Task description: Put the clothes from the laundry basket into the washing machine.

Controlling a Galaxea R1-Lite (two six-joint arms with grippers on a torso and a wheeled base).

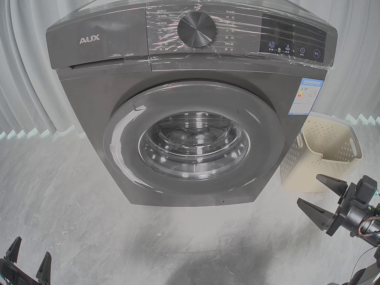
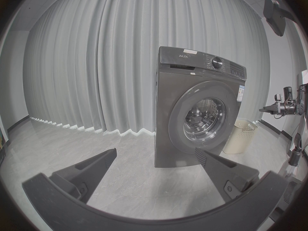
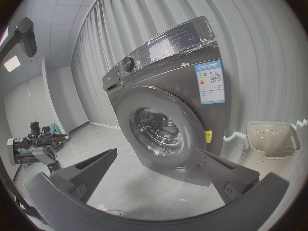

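Nearest, the left gripper (image 1: 31,248) sits in the lower left corner of the head view and the right gripper (image 1: 309,189) at the lower right, both above the grey floor (image 1: 158,234); behind them the washing machine (image 1: 190,99) fills the centre, and the laundry basket (image 1: 324,155) stands at the middle right, just beside the machine's lower right side; a pale curtain (image 1: 23,60) closes the back.

I see 3 risks. First, the round door (image 1: 194,143) is shut; if an arm takes cloth before the door is opened, there is no place to put it, and the cloth may fall on the floor. Second, the basket looks light and is near the right gripper; a careless reach could push or tip it against the machine. Third, no clothes are seen in the part of the basket that shows, so a grasp there may close on nothing; I cannot tell if something lies deeper.

The jaws of both grippers are spread wide; the 2 fingers of each stand well apart with only floor between them; they hold nothing and touch nothing.
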